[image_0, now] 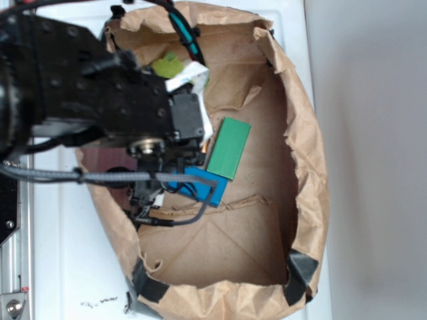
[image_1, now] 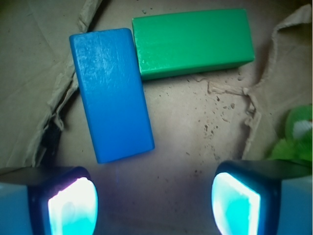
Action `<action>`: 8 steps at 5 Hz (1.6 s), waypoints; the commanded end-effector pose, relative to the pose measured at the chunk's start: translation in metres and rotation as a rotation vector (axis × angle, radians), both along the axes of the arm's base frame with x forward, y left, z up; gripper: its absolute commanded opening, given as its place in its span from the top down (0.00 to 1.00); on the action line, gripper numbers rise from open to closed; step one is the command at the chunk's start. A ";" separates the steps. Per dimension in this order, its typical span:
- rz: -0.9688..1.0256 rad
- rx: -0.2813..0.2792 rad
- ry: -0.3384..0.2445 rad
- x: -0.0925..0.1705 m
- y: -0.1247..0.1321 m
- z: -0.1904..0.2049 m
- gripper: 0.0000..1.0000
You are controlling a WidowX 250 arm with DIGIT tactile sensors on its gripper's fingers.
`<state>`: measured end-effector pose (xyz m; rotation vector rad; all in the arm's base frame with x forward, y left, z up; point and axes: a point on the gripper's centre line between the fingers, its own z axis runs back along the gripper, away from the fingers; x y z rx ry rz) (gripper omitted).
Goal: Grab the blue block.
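Observation:
The blue block [image_1: 111,93] lies flat on the brown paper floor, its long side running away from me, and it also shows partly under the arm in the exterior view [image_0: 200,189]. My gripper [image_1: 154,203] is open, its glowing pads [image_1: 73,205] wide apart with only bare paper between them. The block's near end sits just ahead of the left pad, not between the fingers. In the exterior view the gripper itself is hidden under the black arm.
A green block [image_1: 193,41] lies crosswise, touching the blue block's far right corner; it appears in the exterior view too [image_0: 229,147]. Torn brown paper walls [image_0: 303,133] ring the floor. A yellow-green soft item [image_1: 296,137] sits at the right.

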<state>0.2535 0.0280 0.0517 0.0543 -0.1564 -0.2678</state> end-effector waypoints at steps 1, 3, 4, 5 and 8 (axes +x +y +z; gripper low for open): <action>-0.049 -0.006 0.011 0.002 -0.015 0.014 0.00; -0.110 -0.062 0.054 -0.012 -0.021 0.030 0.00; -0.106 -0.115 0.052 -0.009 -0.019 0.041 0.00; -0.108 -0.128 0.034 -0.005 -0.020 0.042 0.00; -0.042 -0.062 -0.084 0.037 -0.012 0.023 0.00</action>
